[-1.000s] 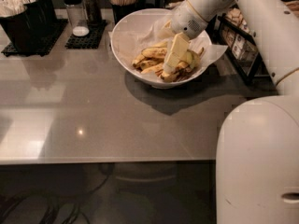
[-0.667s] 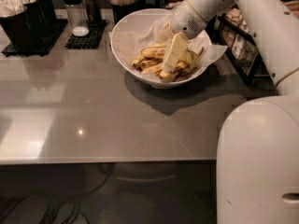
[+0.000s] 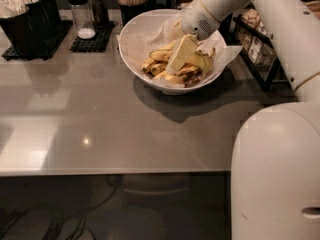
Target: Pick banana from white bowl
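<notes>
While the gripper reaches down into the white bowl, the banana lies directly beneath it and just to its left; its long axis seems to run across the bowl; whether the gripper holds it, I cannot tell.

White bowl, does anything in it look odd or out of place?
Slightly: the paper liner sticks out over the white bowl's right rim, and the bananas look brown-blotched. The end effector is down among them.
</notes>
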`<state>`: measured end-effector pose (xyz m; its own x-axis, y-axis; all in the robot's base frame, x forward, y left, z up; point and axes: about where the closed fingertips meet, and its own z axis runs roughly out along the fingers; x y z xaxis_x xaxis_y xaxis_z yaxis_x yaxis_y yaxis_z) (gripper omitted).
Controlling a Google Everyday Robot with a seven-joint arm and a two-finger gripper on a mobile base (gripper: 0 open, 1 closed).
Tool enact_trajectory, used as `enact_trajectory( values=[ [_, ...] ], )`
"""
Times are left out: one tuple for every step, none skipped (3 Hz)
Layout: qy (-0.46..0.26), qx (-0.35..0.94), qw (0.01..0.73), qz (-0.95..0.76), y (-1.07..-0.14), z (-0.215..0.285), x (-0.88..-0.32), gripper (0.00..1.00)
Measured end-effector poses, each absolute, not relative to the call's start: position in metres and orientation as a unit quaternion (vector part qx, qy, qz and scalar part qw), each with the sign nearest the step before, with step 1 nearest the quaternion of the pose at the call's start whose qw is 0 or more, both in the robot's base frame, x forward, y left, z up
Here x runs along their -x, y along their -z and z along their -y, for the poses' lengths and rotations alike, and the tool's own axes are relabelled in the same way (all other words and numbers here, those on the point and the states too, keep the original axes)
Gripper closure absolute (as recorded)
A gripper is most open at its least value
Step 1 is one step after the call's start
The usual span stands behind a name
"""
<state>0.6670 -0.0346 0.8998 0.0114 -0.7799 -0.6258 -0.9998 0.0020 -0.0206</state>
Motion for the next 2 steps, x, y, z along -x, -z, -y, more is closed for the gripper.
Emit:
enact_trajectory(
  values=[
    [-0.225, 0.666, 0.244, -0.668, -0.901, 0.037, -0.669, 0.00],
    [-0.210, 0.664, 0.245, -0.675, -0.913, 0.049, -0.668, 0.00]
  ],
)
